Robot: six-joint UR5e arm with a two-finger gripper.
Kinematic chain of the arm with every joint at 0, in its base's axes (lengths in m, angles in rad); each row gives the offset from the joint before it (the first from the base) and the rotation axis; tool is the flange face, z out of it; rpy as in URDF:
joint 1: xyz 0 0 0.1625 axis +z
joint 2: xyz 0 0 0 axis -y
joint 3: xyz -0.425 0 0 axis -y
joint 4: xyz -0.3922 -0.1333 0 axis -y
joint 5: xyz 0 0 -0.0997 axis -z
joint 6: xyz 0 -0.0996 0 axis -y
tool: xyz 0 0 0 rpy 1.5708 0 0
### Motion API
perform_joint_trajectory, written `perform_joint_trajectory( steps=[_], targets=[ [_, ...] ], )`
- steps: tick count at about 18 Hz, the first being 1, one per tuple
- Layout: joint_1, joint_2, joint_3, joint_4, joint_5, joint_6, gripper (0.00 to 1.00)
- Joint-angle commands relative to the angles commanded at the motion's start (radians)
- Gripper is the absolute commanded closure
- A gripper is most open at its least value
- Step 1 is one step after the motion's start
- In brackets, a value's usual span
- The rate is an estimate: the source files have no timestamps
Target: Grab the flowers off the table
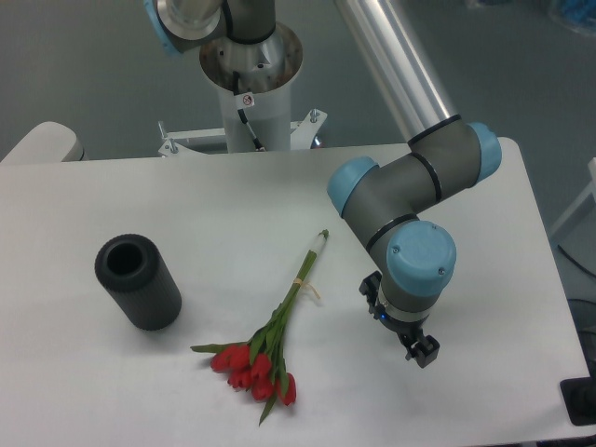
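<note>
The flowers (256, 363) lie flat on the white table (112, 391), just left of centre near the front. Their red tulip buds point toward the front edge. Their thin green stems run up and right to about the table's middle, tied partway along with a pale band (303, 279). My gripper (399, 323) hangs pointing down over the table, to the right of the stems and well apart from them. The blue-capped wrist (419, 261) hides most of it. Its black fingers (424, 351) show on either side, spread apart with nothing between them.
A black hollow cylinder (138, 281) stands upright at the left of the table, apart from the flowers. The arm's base column (251, 93) stands at the table's far edge. The arm's silver link (391, 56) crosses overhead at the back right.
</note>
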Motion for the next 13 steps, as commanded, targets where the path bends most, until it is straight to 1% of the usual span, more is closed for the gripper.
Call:
perform_joint_trajectory(
  steps=[4,13],
  targets=[
    [0.0,0.002,-0.009,0.012,0.0,0.0,0.0],
    [-0.002,0.006,-0.012,0.011,-0.011,-0.018,0.0]
  ],
)
